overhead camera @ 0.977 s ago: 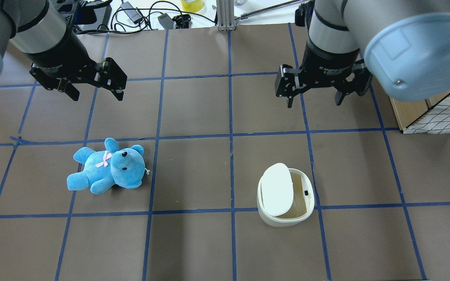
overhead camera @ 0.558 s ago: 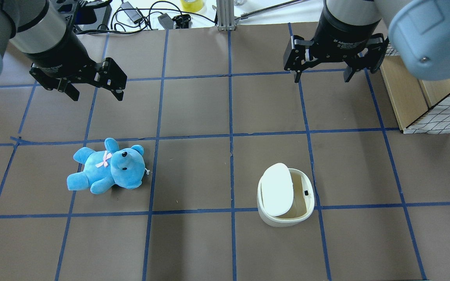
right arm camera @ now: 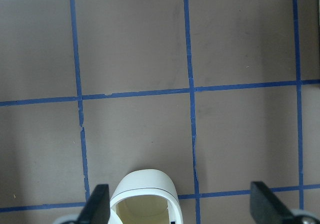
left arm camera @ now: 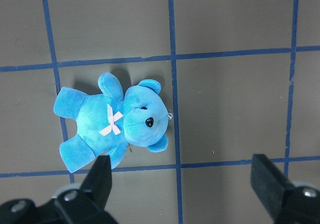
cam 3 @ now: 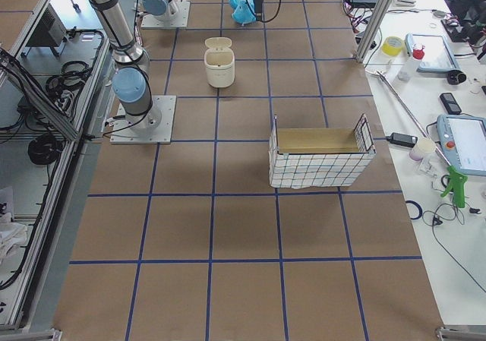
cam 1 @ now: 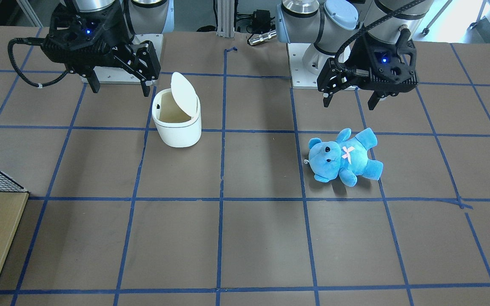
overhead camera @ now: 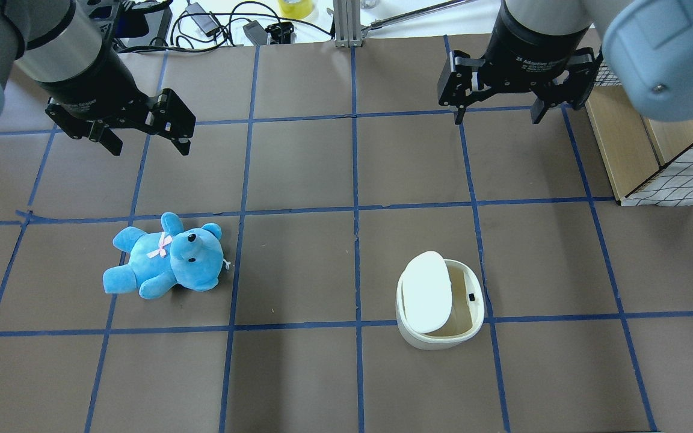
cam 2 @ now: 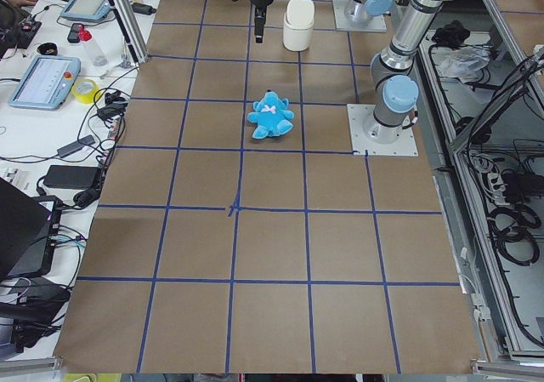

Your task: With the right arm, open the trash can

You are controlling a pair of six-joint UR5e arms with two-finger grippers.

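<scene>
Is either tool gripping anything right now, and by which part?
Nothing is held. The right tool is open and empty, apart from the bin, whose lid stands raised. The left tool is open and empty, apart from the teddy.

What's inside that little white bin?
The trash can shows only bare beige walls and a small dark catch. Its raised lid hides part of the inside; the bottom is out of sight.

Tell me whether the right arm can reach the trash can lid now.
Probably yes: the right gripper hangs open past the trash can, whose lid stands raised; nothing lies between them.
</scene>
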